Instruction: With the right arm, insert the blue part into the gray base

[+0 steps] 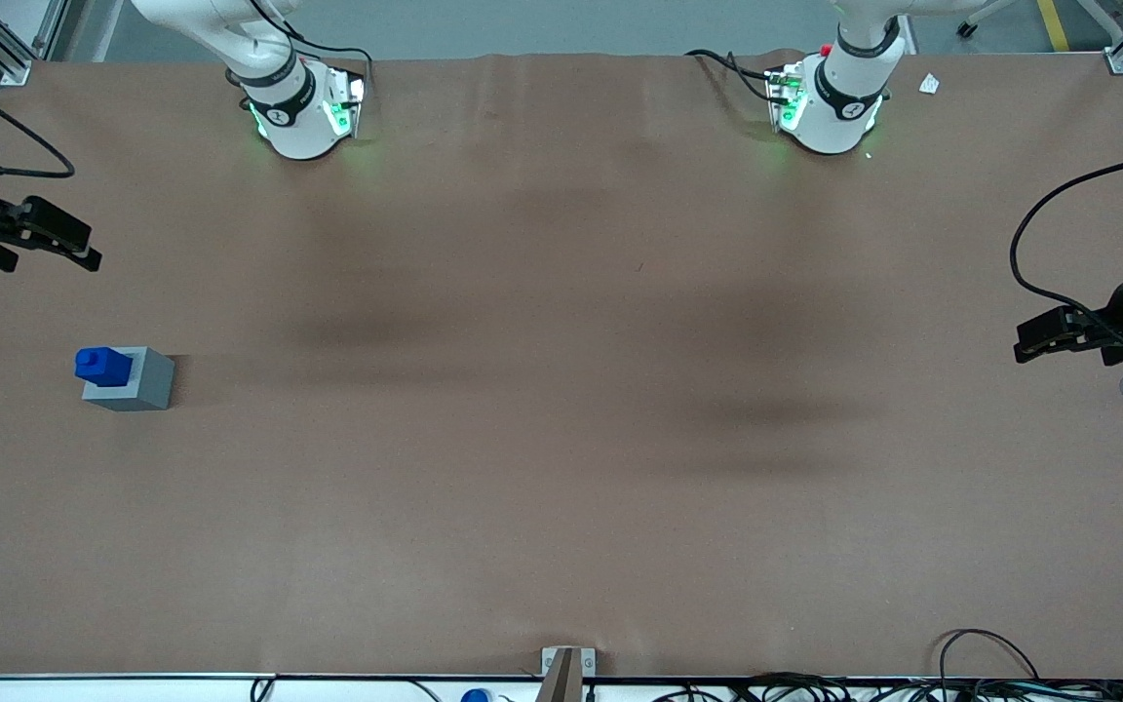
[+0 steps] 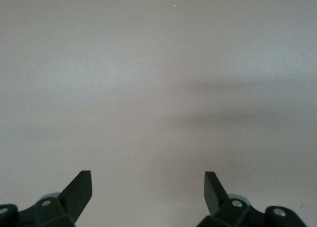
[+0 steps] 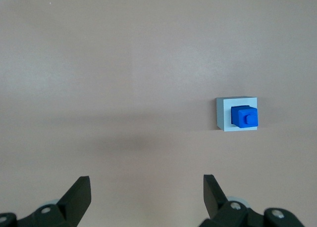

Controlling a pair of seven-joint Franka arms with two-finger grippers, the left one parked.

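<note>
The right arm's gripper hangs at the working arm's end of the tabletop, jaws spread apart and holding nothing, well clear of the parts and farther from the front camera than they are. Nearer the camera, the blue part stands upright in the top of the gray base, stud end up, so the insertion looks done or very nearly so.

From the wrist camera the blue part sits off-centre in the gray base, close to one edge of the top face. Whether it is fully seated cannot be told. If it is only resting at the mouth of the recess, a jolt could tip it out. The other risk is the arm itself: any sweep low toward the base could knock the light cube and slide it across the smooth tabletop.
</note>
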